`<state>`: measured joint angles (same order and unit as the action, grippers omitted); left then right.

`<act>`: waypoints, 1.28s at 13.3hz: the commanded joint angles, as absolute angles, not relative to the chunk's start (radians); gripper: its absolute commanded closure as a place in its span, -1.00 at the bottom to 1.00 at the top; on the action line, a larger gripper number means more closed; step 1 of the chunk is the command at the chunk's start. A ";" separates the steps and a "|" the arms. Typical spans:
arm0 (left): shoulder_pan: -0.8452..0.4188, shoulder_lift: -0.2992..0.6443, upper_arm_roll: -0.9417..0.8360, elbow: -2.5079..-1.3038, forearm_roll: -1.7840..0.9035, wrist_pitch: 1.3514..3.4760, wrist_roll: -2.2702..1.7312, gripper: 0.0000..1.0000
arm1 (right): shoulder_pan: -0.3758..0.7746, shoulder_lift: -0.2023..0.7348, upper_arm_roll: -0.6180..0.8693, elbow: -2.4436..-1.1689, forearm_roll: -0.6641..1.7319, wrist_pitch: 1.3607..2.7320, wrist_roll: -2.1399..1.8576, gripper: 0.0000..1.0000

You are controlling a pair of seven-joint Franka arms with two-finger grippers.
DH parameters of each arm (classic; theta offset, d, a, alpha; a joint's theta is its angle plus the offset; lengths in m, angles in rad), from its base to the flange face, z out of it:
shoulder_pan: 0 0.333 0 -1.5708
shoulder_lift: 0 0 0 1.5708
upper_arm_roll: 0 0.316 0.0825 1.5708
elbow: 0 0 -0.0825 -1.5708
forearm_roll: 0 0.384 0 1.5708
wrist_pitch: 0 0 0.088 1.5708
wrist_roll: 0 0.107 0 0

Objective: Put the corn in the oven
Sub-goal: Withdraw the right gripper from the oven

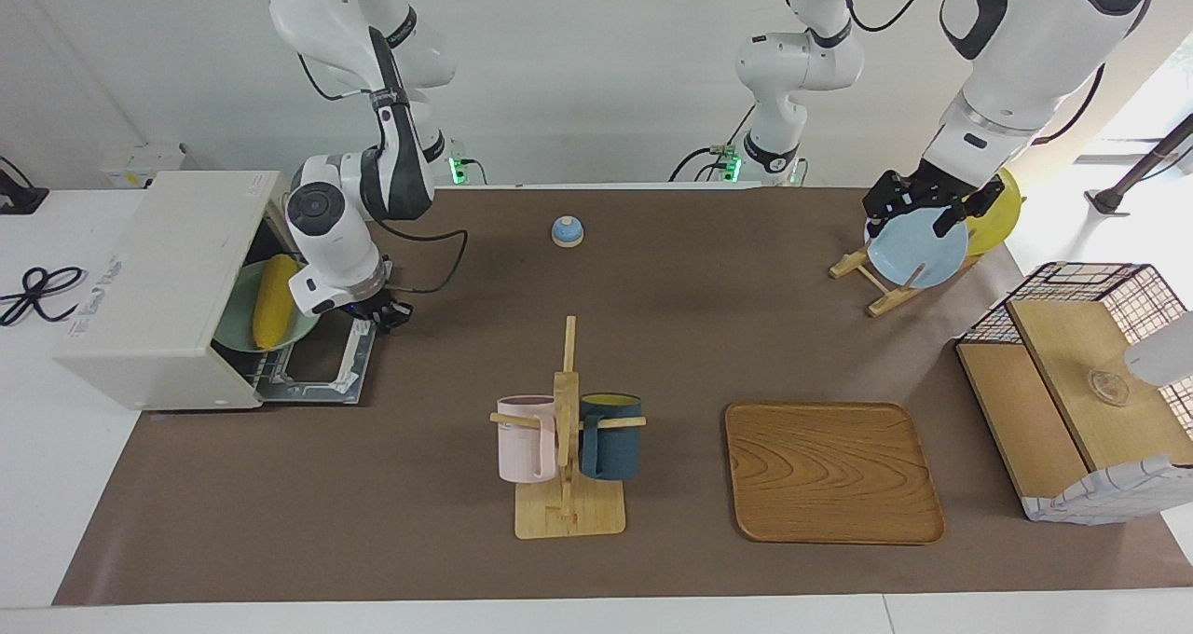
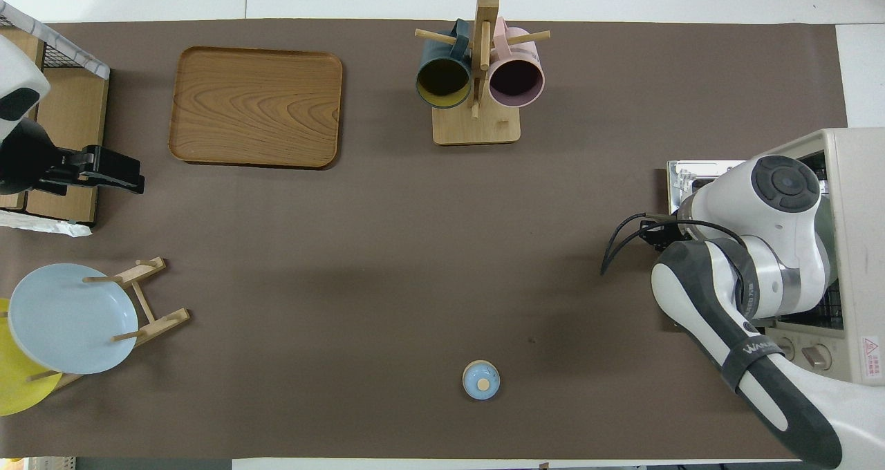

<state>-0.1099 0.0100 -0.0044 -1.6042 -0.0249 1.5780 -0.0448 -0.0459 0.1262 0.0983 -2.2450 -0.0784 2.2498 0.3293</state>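
The corn (image 1: pixel 273 300) lies on a mint-green plate (image 1: pixel 235 324) inside the cream-white oven (image 1: pixel 158 280) at the right arm's end of the table. The oven door (image 1: pixel 322 365) hangs open and flat. My right gripper (image 1: pixel 391 315) is shut, holds nothing, and sits low beside the middle of the door's free edge. In the overhead view the right arm covers the corn and part of the oven (image 2: pixel 854 180), and only the right gripper's (image 2: pixel 664 231) dark tip shows. My left gripper (image 1: pixel 918 207) waits open high up near the plate rack.
A wooden mug rack (image 1: pixel 567 485) with a pink and a dark blue mug stands mid-table. Beside it lies a wooden tray (image 1: pixel 832 471). A blue plate (image 1: pixel 918 247) and a yellow plate (image 1: pixel 997 210) stand in a rack. A wire-and-wood basket (image 1: pixel 1081 382) and a small blue knob (image 1: pixel 567 231) are also there.
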 commanded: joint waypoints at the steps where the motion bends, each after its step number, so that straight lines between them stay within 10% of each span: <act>1: -0.107 0.000 -0.002 -1.614 -0.037 1.571 -0.046 -1.00 | -0.051 0.117 0.103 -2.255 -0.122 2.250 0.310 1.00; 17: -0.107 0.000 -0.002 -1.614 -0.037 1.571 -0.046 -1.00 | -0.138 0.095 0.097 -1.980 -0.212 1.873 0.069 1.00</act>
<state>-0.1099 0.0100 -0.0044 -1.6042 -0.0249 1.5779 -0.0448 -0.0618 0.0909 0.1080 -2.0198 -0.1734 1.8830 0.1646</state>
